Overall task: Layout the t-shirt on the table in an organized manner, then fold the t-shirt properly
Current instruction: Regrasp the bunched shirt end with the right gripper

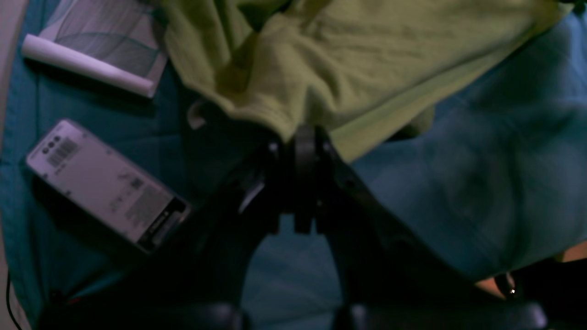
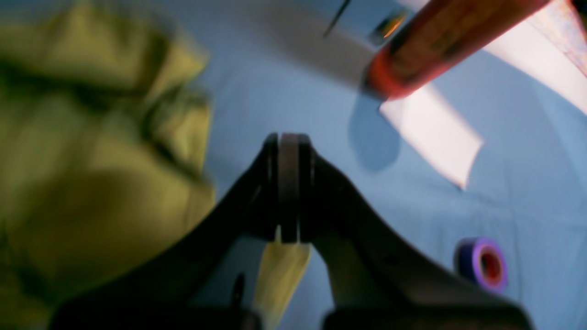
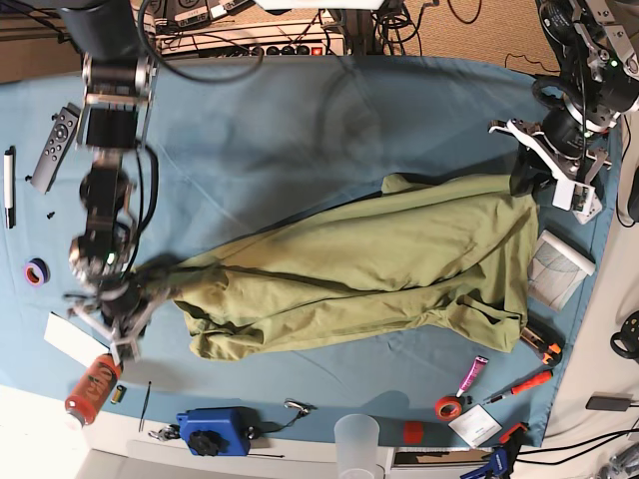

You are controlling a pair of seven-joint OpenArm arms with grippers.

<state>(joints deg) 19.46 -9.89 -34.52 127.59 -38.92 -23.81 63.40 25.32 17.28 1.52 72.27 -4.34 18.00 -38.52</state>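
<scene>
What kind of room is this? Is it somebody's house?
Probably a robot lab or workshop, not a home: two robot arms work over a table under a blue cloth, with cables behind it and tape rolls and tools scattered round a t-shirt.

The olive-green t-shirt (image 3: 379, 264) lies stretched and rumpled across the light-blue table (image 3: 280, 120)

The right wrist view is smeared with blur: the t-shirt (image 2: 91, 183) is a shapeless olive mass and the red tube's (image 2: 440, 41) label is unreadable. In the left wrist view, the shirt runs off the top edge, and the print on the grey box (image 1: 107, 185) is too small to read.
</scene>
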